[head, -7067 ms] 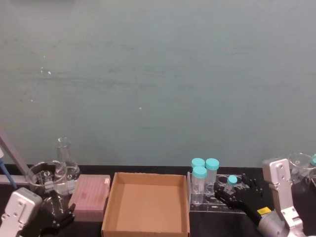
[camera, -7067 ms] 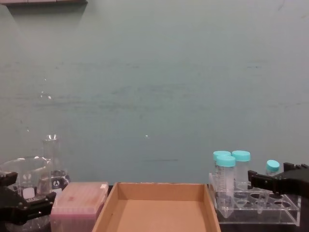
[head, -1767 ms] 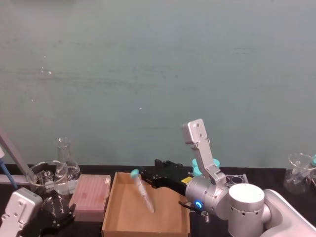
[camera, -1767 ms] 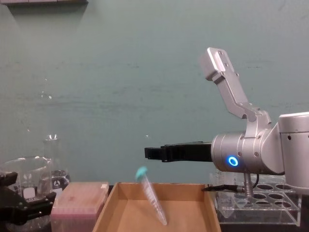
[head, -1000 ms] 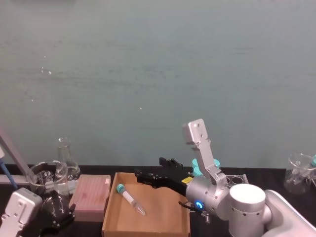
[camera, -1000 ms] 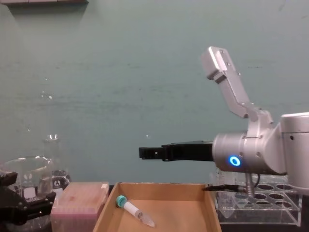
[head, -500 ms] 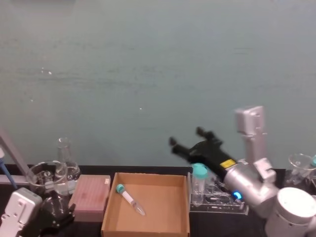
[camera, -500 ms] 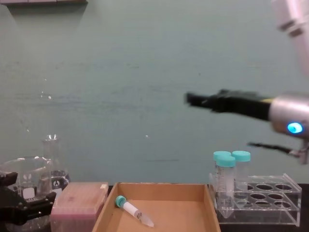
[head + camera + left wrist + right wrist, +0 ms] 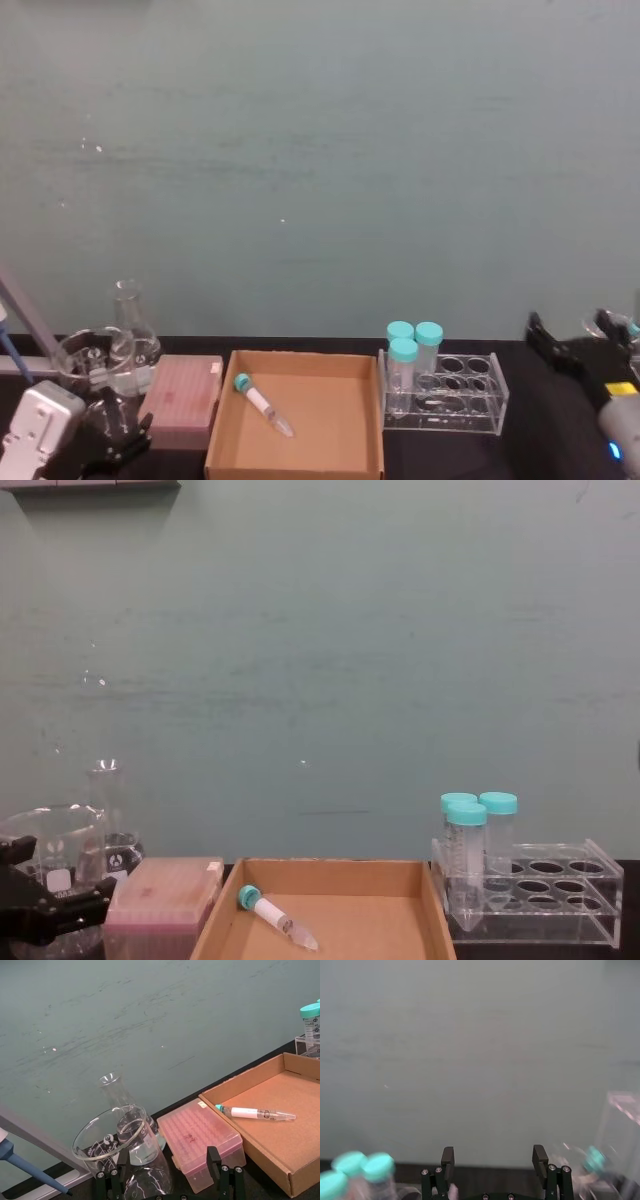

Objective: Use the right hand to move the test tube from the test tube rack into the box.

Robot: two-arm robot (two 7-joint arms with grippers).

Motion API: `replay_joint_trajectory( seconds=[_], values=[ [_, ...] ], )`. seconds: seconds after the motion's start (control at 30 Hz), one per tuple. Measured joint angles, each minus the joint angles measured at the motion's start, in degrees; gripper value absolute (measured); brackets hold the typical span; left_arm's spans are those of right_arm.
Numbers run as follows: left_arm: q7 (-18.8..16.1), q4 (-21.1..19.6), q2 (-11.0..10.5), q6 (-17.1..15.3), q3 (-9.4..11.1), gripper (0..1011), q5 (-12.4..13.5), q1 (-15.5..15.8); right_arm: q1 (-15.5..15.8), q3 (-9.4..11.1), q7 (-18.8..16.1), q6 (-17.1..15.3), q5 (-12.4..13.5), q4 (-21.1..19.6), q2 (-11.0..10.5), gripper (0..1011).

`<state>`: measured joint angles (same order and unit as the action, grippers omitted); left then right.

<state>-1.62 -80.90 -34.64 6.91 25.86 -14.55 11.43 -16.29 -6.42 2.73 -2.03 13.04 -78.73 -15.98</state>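
Observation:
The slim teal-capped test tube [image 9: 263, 403] [image 9: 278, 917] [image 9: 257, 1113] lies on its side on the floor of the brown cardboard box [image 9: 330, 418] [image 9: 330, 865], in its left part, cap towards the back. The clear test tube rack [image 9: 455, 395] [image 9: 555, 900] stands right of the box and holds three wider teal-capped tubes [image 9: 405, 345] at its left end. My right gripper [image 9: 568, 328] [image 9: 493, 1157] hovers right of the rack, open, with nothing between its fingers. My left gripper [image 9: 115, 435] [image 9: 167, 1175] is parked at the near left, open, by the glassware.
A pink pipette-tip box [image 9: 185, 398] sits against the box's left side. Left of it stand a glass beaker [image 9: 90, 360] and a conical flask [image 9: 130, 320]. More glassware [image 9: 612, 325] stands at the far right, behind the right gripper. A green wall closes the back.
The right arm has swung from above the rack down to the table's right end. The test tube lies still in the box. The left arm has not moved.

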Motion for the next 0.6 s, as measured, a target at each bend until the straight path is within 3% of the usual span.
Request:
replay_joint_trajectory(
  seconds=[0.27, 0.6],
  values=[
    [0.0, 0.0, 0.0, 0.0, 0.0, 1000, 0.0, 0.0, 1.18, 2.01, 0.68, -1.96, -0.36, 1.16, 0.57, 1002],
    [0.0, 0.0, 0.0, 0.0, 0.0, 1000, 0.0, 0.0, 1.09, 2.37, 0.7, -3.2, -0.84, 1.83, 0.93, 1002]
  ],
)
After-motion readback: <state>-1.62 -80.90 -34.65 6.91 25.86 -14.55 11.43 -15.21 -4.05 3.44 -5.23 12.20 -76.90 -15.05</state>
